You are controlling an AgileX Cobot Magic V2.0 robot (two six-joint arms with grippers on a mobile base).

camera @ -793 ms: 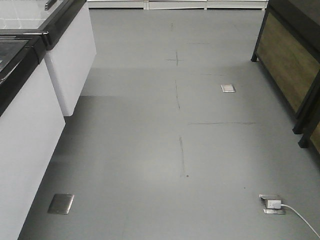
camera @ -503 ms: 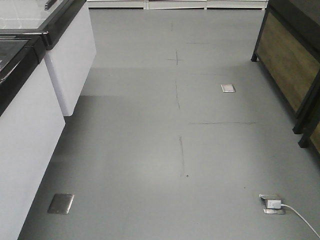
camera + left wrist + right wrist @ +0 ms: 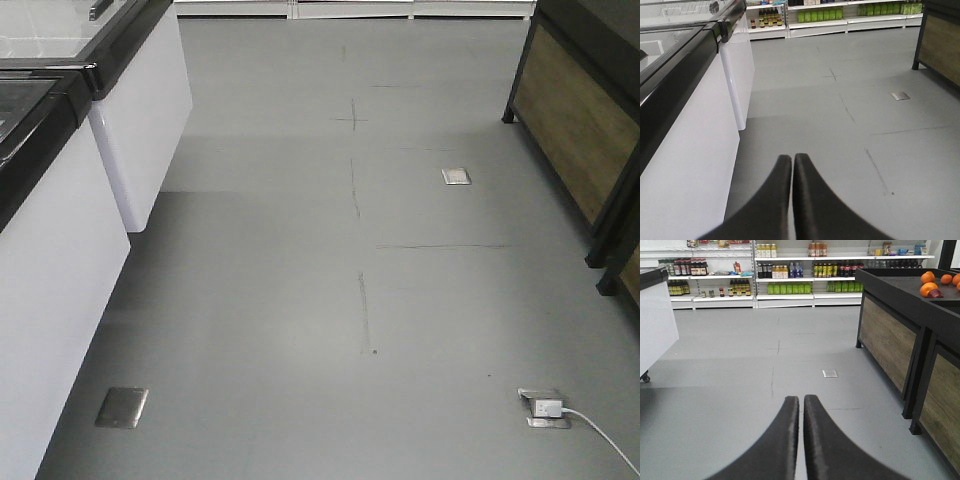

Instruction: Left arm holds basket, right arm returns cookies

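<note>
The basket and the cookies are out of view in every frame. My left gripper [image 3: 792, 159] points along the grey floor beside a white freezer cabinet, shut, its two black fingers pressed together with nothing between them. In the right wrist view my right gripper [image 3: 801, 401] is also shut and holds nothing; only a hairline slit shows between its fingers. Neither arm appears in the front-facing view.
White freezer cabinets [image 3: 60, 250] with black rims line the left side. A dark wooden produce stand [image 3: 900, 325] with oranges [image 3: 930, 282] stands on the right. Stocked shelves [image 3: 790, 280] run along the far wall. Metal floor boxes [image 3: 122, 407] and a plugged-in white cable [image 3: 590, 425] lie on the floor.
</note>
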